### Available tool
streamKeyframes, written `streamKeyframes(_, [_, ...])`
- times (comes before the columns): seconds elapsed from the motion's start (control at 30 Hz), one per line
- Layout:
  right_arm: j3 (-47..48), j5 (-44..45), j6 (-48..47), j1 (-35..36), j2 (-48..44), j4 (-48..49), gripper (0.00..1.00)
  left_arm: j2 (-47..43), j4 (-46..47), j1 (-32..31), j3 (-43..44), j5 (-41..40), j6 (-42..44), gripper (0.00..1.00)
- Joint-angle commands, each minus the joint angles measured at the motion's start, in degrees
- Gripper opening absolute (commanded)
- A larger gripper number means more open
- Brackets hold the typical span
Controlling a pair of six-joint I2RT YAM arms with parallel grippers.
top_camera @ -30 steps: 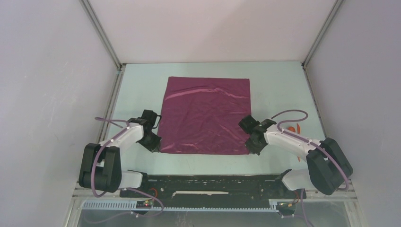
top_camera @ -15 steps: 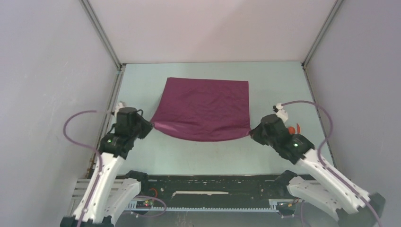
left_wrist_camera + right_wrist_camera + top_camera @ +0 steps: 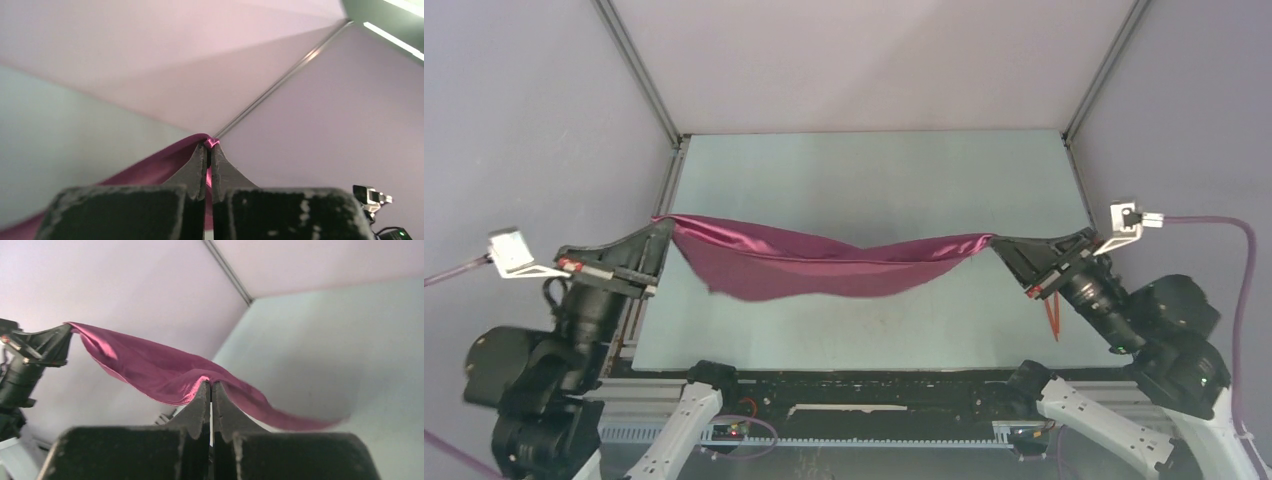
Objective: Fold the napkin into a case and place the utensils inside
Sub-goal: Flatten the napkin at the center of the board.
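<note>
The maroon napkin (image 3: 824, 266) hangs in the air above the table, stretched between both arms and sagging in the middle. My left gripper (image 3: 664, 225) is shut on its left corner; cloth shows pinched between the tips of the left gripper (image 3: 209, 145), with the napkin (image 3: 150, 170) trailing off toward the right arm. My right gripper (image 3: 996, 240) is shut on the right corner. From the right gripper (image 3: 210, 385) the napkin (image 3: 150, 370) runs across to the other arm. Two orange utensils lie on the table under the right arm, mostly hidden.
The pale green table (image 3: 874, 180) is walled by grey panels on three sides, with metal corner posts (image 3: 639, 70) at the back. A black rail (image 3: 874, 395) runs along the near edge between the arm bases.
Both arms have risen and spread apart, lifting the napkin off the table by its near corners. It lay flat a second ago and now hangs stretched in the air.
</note>
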Motion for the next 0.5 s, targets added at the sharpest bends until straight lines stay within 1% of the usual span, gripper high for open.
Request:
streamKeyframes(0.0, [5.0,-3.4,-2.9,1.1,2.3,4.2,0.00,3.6,2.4,-0.3,3.9,4.5,1.3,0.00])
streamKeyframes(0.07, [7.7,-0.5,-3.7,1.1,4.9,4.0,0.00,5.5,4.1,-0.3,4.2,3.3,1.4,0.00])
streamKeyframes(0.13, [10.2,8.1,-4.4,1.0,8.1,2.6,0.00,9.0,3.6,-0.3,4.2,-1.0,1.2,0.00])
streamKeyframes(0.17, [11.7,14.0,-5.0,0.6,10.4,1.3,0.00,11.6,1.6,-0.3,4.9,-4.4,0.8,0.00])
streamKeyframes(0.2, [14.1,17.5,-5.4,-0.6,13.5,-0.2,0.00,15.1,-0.8,-0.3,5.9,-7.1,0.3,0.00])
streamKeyframes(0.23, [16.8,17.6,-5.9,-3.0,17.1,-2.0,0.00,18.8,-2.2,-0.3,6.6,-8.8,0.1,0.00])
streamKeyframes(0.27, [19.0,15.0,-6.4,-7.6,20.8,-3.4,0.00,22.7,-3.8,-0.2,7.4,-10.1,-0.3,0.00])
streamKeyframes(0.3, [20.1,10.7,-5.6,-13.5,24.4,-4.7,0.00,26.5,-4.3,0.0,7.8,-10.4,-0.3,0.00])
streamKeyframes(0.33, [19.2,4.9,-4.4,-19.4,27.1,-4.2,0.00,30.1,-3.6,0.1,7.6,-10.4,0.0,0.00])
streamKeyframes(0.37, [16.6,-1.2,-3.5,-25.2,29.4,-1.6,0.00,33.7,-2.6,0.2,7.1,-10.3,0.0,0.00])
streamKeyframes(0.4, [13.7,-4.9,-2.4,-29.3,32.4,2.5,0.00,36.8,-0.9,0.4,6.3,-10.1,0.3,0.00])
streamKeyframes(0.47, [9.0,-9.4,-1.9,-34.1,38.2,7.9,0.00,43.3,4.0,1.0,3.5,-9.6,0.5,0.00])
